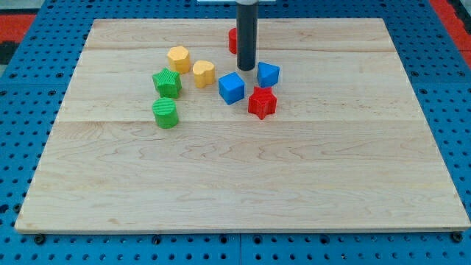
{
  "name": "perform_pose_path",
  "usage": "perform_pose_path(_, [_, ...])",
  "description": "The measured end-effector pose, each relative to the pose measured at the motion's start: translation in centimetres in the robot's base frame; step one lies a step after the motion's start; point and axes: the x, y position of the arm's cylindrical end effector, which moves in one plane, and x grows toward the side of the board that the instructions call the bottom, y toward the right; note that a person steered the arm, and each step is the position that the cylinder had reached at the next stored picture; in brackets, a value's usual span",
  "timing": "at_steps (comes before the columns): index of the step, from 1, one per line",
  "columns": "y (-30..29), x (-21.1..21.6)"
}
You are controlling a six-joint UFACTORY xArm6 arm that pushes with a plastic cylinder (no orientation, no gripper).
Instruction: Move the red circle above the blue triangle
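Pincer unseen; my tip sits among two each: reds, blues, yellows, greens.

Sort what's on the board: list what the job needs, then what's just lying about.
Needed:
red circle, mostly hidden behind the rod
blue triangle
my tip, between those two, just left of the triangle

Lying about:
blue cube
red star
two yellow blocks
two green blocks

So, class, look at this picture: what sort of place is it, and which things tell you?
Probably a robotics lab bench: a wooden board rests on blue perforated panel, small coloured blocks like the blue cube lie scattered, and my tip sits among them.
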Motion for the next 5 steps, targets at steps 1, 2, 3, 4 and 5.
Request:
perform_pose_path(1, [1.3, 1.7])
perform_pose_path(2, [1.5, 1.3])
perform_pose_path(3, [1.4, -1.0])
perform_pose_path(4, [3.0, -3.6])
perform_pose_path(5, [3.4, -9.2])
